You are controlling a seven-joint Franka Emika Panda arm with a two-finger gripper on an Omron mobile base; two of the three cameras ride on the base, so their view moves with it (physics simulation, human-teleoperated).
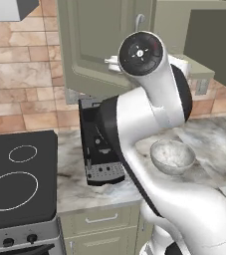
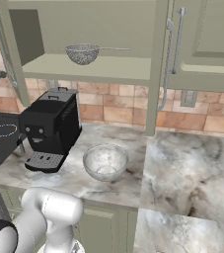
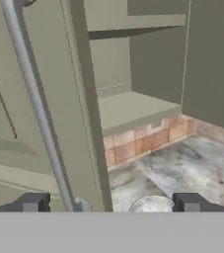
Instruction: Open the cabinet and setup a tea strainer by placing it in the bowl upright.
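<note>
The two dark fingers of the claw (image 3: 111, 202) are spread wide with nothing held, right by the long silver handle (image 3: 37, 113) of the open sage-green cabinet door (image 3: 59, 99), while one grey mesh tea strainer (image 2: 82, 53) is seen on the shelf, its thin handle lying sideways, above one smooth marbled bowl (image 2: 105, 162).

We see the sage-green cabinet (image 2: 84, 29) with both doors swung open. On its shelf the grey mesh tea strainer (image 2: 82, 53) sits upright, its thin handle pointing right. Below, the marbled whitish bowl (image 2: 105, 162) stands upright on the counter, beside the coffee machine.
</note>
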